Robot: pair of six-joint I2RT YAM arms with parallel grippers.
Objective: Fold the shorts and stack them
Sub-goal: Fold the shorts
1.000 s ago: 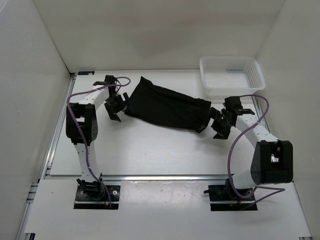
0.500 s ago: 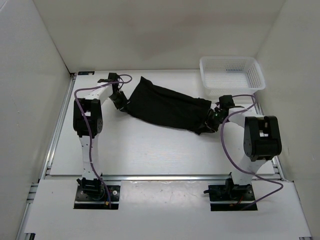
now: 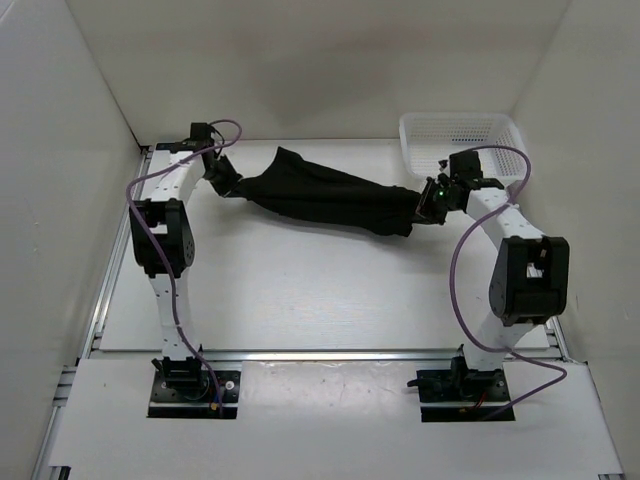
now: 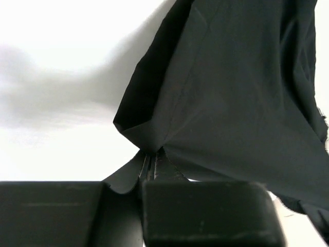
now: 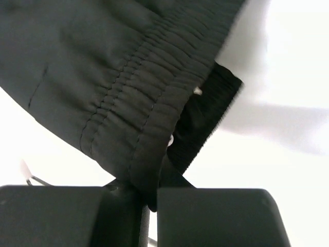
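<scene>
A: Item condition?
B: Black shorts [image 3: 320, 197], plain, matte, drawn into one long creased band running left to right over the far half of the table [image 3: 300, 290].
A: Ends?
B: Gathered elastic waistband [image 5: 149, 103] right; folded corner left.

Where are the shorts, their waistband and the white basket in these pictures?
shorts [image 3: 325, 200], top view, middle of the black fabric.
waistband [image 5: 154, 87], right wrist view, on the gathered elastic band.
basket [image 3: 440, 135], top view, bare mesh inside.
</scene>
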